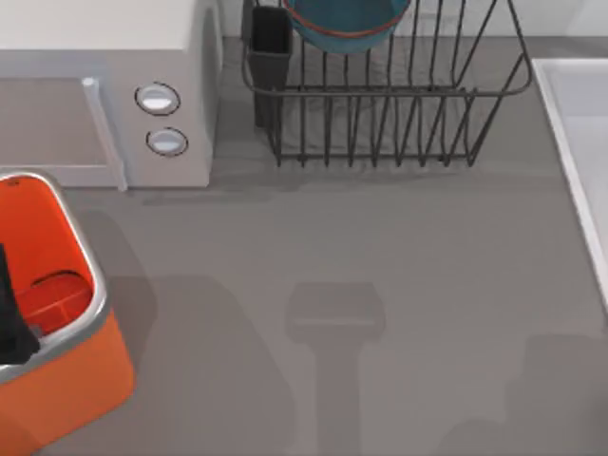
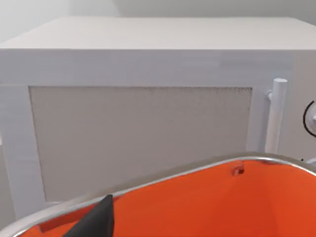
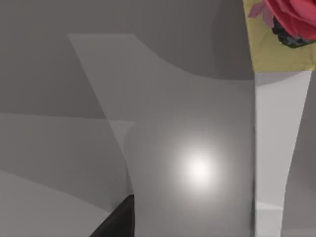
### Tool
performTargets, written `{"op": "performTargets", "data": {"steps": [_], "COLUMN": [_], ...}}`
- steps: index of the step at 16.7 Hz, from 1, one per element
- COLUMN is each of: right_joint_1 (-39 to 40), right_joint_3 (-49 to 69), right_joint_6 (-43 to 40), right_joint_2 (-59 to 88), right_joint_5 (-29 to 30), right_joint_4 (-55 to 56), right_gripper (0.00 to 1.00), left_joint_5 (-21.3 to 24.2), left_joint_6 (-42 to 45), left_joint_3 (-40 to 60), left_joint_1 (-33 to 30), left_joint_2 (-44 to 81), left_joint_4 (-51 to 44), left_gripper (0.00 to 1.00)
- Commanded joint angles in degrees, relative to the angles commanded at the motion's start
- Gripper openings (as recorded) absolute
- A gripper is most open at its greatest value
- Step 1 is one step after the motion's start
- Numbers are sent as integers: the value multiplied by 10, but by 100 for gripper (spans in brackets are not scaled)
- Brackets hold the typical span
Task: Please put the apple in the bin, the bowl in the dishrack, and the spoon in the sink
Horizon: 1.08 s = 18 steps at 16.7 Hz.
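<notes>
Bowl (image 1: 348,25) sits in the dishrack (image 1: 399,114) at the tabletop's (image 1: 380,285) back; the sink (image 1: 579,142) lies right. Left claw (image 1: 11,318) hangs inside the orange bin (image 1: 66,380) beside the microwave (image 1: 104,95), grip impossible to tell.

Beneath me spreads a plain grey tabletop (image 1: 380,256), matte, crossed by soft blurred shadows near its middle and along its lower edge. At the far left of it I see a white microwave (image 1: 104,57) with two round knobs (image 1: 158,99) stacked beside a slim upright door handle (image 1: 103,133). My left wrist view faces its pale speckled door panel (image 2: 140,140) and flat white top. In my right wrist view a bright round glare (image 3: 198,169) sits on grey surface, with a pink flower on yellow (image 3: 284,29) at one corner
</notes>
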Motion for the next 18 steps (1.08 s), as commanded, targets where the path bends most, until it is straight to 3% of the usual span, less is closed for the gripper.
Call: {"op": "performTargets", "data": {"steps": [5,13,14,18], "right_joint_1": [0,0,4,2], "right_joint_3": [0,0,21,50], "right_joint_6": [0,0,24,20], "right_joint_2": [0,0,-41,-55], "right_joint_5": [0,0,17,17], "right_joint_4": [0,0,-56,-99], "right_gripper": [2,0,0,0], "left_joint_5": [0,0,0,0], "left_joint_6": [0,0,0,0], "left_joint_3": [0,0,0,0], "left_joint_1": [0,0,0,0], "left_joint_2": [0,0,0,0], "left_joint_4": [0,0,0,0], "left_gripper": [100,100,100,100]}}
